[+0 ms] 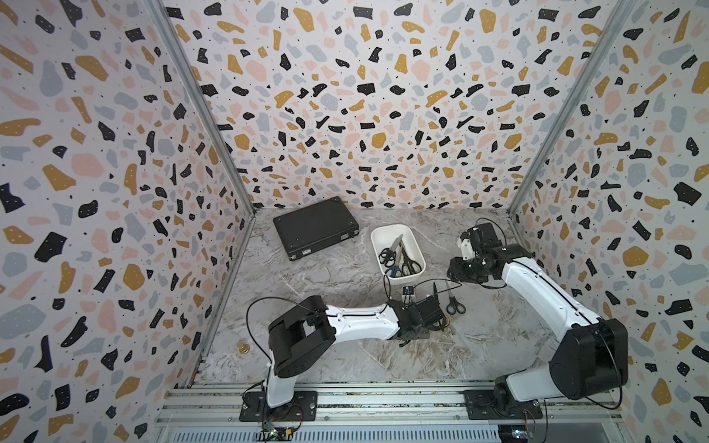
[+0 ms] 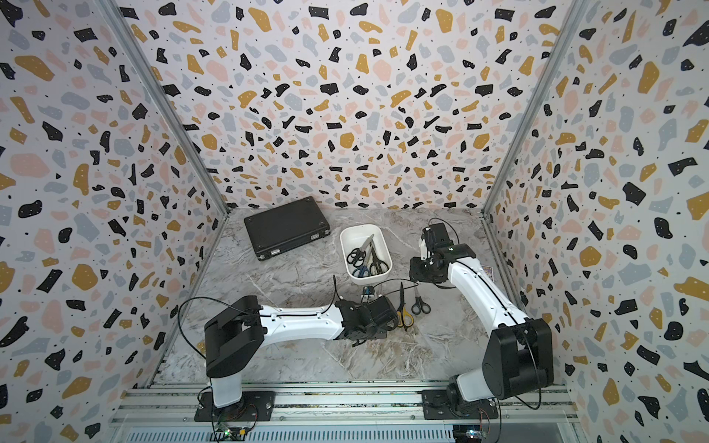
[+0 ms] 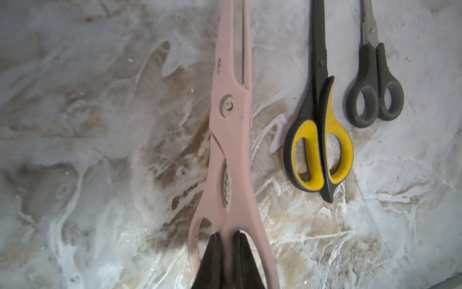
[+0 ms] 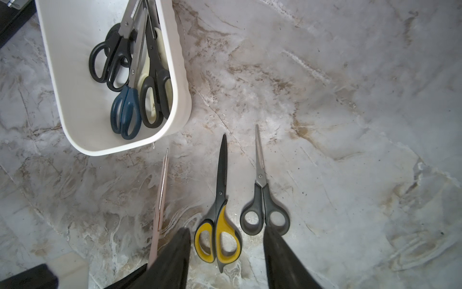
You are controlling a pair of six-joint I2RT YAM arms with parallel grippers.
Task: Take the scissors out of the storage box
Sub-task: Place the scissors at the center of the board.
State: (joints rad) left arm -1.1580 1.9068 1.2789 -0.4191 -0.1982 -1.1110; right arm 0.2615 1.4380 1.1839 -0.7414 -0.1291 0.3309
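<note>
In the left wrist view, the left gripper (image 3: 227, 252) is pinched on the handle of the large pink scissors (image 3: 231, 120), its two dark fingers (image 3: 212, 260) pressed against the bar between the finger loops. This pair has long pale-pink plastic handles, a round metal pivot screw, a toothed metal insert between the handles, and blades running up past the top edge of the frame. Right of it on the marble tabletop (image 3: 100, 150) lie the yellow-and-black scissors (image 3: 318, 140), blades closed and dark, and further right the small grey scissors (image 3: 373, 85) with bare metal blades; the two lie parallel, near each other but apart.

In the right wrist view, the right gripper (image 4: 226, 260) hangs above the table with its jaws spread and nothing between them.

The white storage box (image 4: 183, 100) sits at the upper left of that frame, a rounded plastic tub. Inside lie five pairs, crowded toward one wall: two pairs of black-handled scissors (image 4: 110, 62), blue-handled scissors (image 4: 126, 112), cream-handled scissors (image 4: 146, 72) and a third black pair (image 4: 156, 100) overlapping it.

In both top views, the box (image 1: 383, 232) (image 2: 351, 234) stands mid-frame, with a closed black hard case (image 1: 314, 226) to its left.
</note>
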